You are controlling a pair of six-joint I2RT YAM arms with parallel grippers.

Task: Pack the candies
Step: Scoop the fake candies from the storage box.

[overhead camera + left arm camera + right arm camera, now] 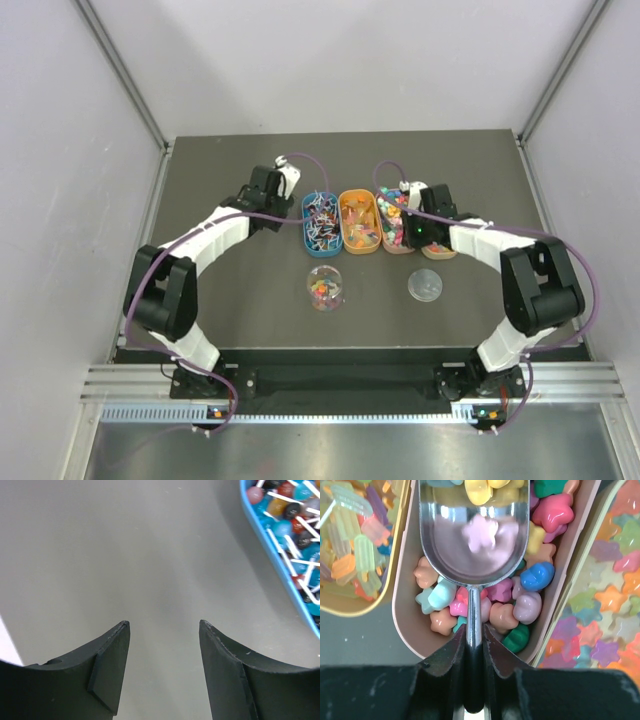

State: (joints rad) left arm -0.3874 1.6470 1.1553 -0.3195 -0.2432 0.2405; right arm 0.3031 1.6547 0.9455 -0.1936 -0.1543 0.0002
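The candies fill several oval trays in a row [358,222]. In the right wrist view, glossy star-shaped candies [535,575] lie in a pink tray [402,615]. My right gripper [474,630] is shut on the thin handle of a metal scoop [474,545], whose bowl rests in that tray with yellow candies [480,490] at its far lip. From above, the right gripper [410,218] sits over the pink tray [393,240]. My left gripper [165,625] is open over bare table, left of the blue tray [280,560]. From above, this left gripper [272,200] is beside the blue tray [306,235].
A clear round jar [325,287] holding some mixed candies stands in front of the trays, its lid [425,285] lying to the right. A yellow tray of ice-lolly shapes [355,545] and a tray of translucent stars [610,595] flank the pink one. Walls enclose the table.
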